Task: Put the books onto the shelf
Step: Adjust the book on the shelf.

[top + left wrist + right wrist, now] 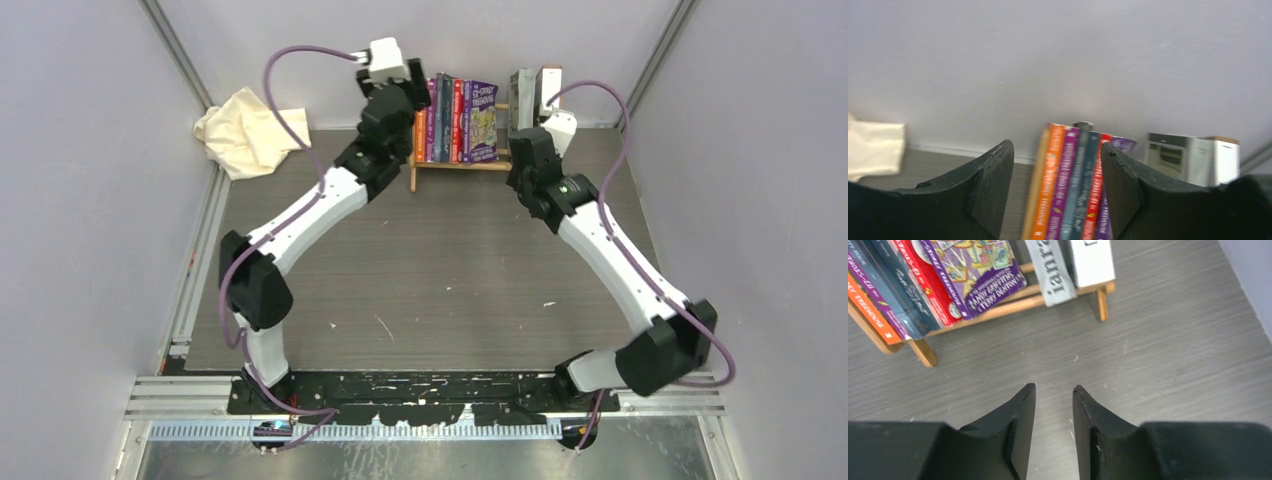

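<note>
Over the left end of the shelf (1018,304), the left gripper (1055,150) hangs with jaws spread wide and empty. The books (1073,190) stand upright on the shelf just below it. In front of the shelf, the right gripper (1054,389) holds nothing, its jaws narrowly apart. The books look thin, stiff, light and slick, so pinching across the spines seems best.

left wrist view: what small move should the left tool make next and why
Probably ease the left tool straight back from the books, jaws open. It holds nothing. The books seen between its fingers already stand on the shelf, and no book shows on the table. A sideways move might knock them over.
</note>
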Controlling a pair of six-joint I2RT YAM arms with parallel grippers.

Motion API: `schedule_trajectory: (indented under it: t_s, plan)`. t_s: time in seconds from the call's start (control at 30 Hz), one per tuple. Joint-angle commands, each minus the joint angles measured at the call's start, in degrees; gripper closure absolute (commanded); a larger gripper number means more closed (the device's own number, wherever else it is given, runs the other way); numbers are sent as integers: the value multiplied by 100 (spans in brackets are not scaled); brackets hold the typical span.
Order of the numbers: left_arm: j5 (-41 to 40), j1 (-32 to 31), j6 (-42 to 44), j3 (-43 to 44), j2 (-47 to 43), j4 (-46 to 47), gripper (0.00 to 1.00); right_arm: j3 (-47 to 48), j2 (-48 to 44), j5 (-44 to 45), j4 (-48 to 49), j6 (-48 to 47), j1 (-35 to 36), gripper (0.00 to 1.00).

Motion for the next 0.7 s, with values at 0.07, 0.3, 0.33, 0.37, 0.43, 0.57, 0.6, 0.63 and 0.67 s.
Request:
schedule_trajectory:
  t_s: [0.07,0.3,0.33,0.37,0.43,0.57,0.6,0.63,0.67]
  plan:
    - [130,962,-1115,-814,-745,-714,36,1136,1294,87,813,-404,-19,87]
    - [752,1771,-2082,-1375,-661,-985,37,2385,2946,147,996,-569,-27,99]
    - [877,1866,-2146,-1384,-592,-981,37,2563,3162,171,1002,-573,-58,99]
    - [1010,1942,-2199,-1358,-499,-981,38,2745,3350,157,1023,-555,-89,99]
    - [1252,2092,-2324,-1286,-286,-993,38,3102,3734,81,1075,-522,-175,99]
    - [1584,2291,-2658,-1104,160,-896,39,4091,4578,148,925,-571,-318,99]
    - [1707,2323,-2716,-1021,344,-885,40,4310,4751,150,891,-566,-367,99]
    - [1809,2352,-2784,-901,496,-895,40,4501,4919,141,871,-552,-423,99]
    - [1918,2382,-2848,-768,653,-913,41,4679,5059,118,867,-531,-472,99]
